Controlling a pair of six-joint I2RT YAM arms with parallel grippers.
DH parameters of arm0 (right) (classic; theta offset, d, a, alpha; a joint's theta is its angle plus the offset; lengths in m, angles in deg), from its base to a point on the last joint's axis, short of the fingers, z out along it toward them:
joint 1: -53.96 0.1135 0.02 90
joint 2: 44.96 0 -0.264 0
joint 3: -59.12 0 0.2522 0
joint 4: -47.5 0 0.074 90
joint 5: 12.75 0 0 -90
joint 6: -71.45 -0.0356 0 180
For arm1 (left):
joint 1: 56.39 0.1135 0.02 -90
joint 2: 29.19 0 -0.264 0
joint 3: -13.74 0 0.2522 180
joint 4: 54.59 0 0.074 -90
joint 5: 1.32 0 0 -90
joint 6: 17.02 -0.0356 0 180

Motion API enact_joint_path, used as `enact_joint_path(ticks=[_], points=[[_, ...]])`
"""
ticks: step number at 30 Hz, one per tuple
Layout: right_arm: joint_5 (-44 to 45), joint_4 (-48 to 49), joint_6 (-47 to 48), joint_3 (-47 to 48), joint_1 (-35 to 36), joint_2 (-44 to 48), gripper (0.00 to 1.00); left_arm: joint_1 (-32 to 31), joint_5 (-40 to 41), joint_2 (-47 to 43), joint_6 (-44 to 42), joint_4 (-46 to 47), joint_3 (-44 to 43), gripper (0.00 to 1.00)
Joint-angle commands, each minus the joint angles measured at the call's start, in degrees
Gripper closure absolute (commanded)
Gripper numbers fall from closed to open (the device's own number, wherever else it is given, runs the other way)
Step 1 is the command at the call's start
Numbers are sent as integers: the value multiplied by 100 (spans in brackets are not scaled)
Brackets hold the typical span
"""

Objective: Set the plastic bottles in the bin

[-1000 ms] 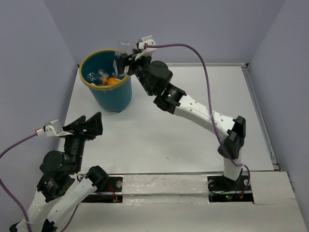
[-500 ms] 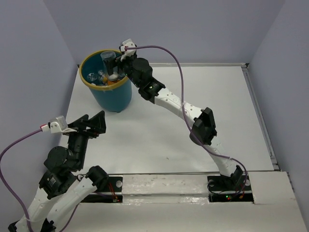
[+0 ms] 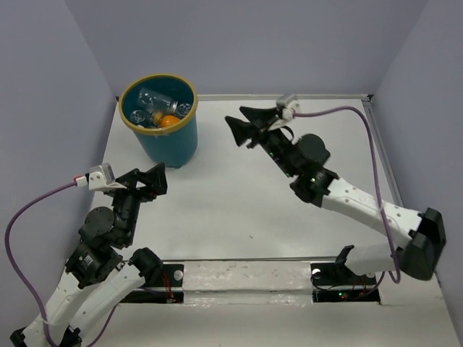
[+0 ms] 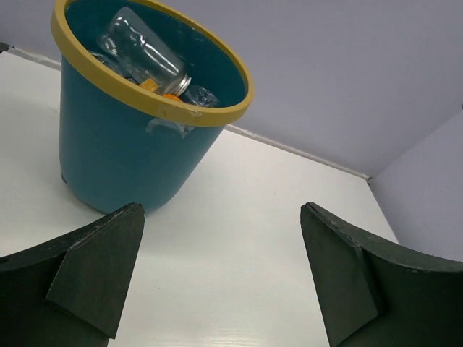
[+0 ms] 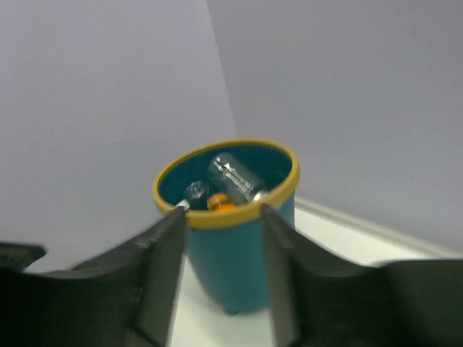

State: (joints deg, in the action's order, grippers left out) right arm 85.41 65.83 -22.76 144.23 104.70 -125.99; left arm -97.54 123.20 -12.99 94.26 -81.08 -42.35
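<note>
Top external view: my two bases sit on a pale mounting strip [image 3: 246, 275] at the near edge, with small lights glowing by the right one. A purple cable [image 3: 29, 210] loops off my left wrist toward the left wall [image 3: 43, 108].

My left gripper [image 4: 221, 213] hangs high over the near left part of the table [image 3: 239, 195]. Its jaws are spread wide with nothing between them, and it faces the bin [image 3: 170, 148]. The tabletop is flat, white and a little scuffed, with a raised lip [image 3: 391, 166] along its right and far edges.

Farther out, my right gripper [image 3: 234, 114] is held above the table to the right of the bin and well apart from it. Its fingers are parted and empty, and it too points at the bin.

The teal bin with its yellowish rim stands upright in the far left corner of the table. The plastic bottles [image 3: 155, 101] lie in a jumble inside it. A clear one rests on top at a slant, and the orange bottle [image 3: 168, 121] shows beneath it.

Plain lavender-grey walls close the space on the left, the right [image 3: 434, 108] and behind [image 3: 275, 43].
</note>
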Motion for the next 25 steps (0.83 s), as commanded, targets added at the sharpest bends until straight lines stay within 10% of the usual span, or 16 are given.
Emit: enact_joint_path(ticks=[1, 3, 9, 11, 12, 14, 25], points=[[879, 561, -650, -2201, 32, 1544, 57, 63, -112, 225, -71, 324, 40, 1], [1046, 325, -967, -3008, 32, 2177, 88, 72, -235, 339, -97, 368, 49, 1], [1713, -941, -1433, -3935, 32, 4541, 93, 80, -736, 690, -71, 473, 31, 1], [1855, -1135, -1451, -4225, 32, 5104, 76, 80, -964, 761, -54, 587, 40, 1], [1934, -1222, -1469, -4296, 32, 5611, 39, 80, -1087, 822, -36, 631, 49, 1], [2153, -1530, -1530, -4366, 32, 6010, 1, 89, -1377, 875, 52, 728, 58, 1], [2208, -2216, -1303, -3903, 32, 6425, 0, 89, -1633, 1394, 359, 991, -135, 1]])
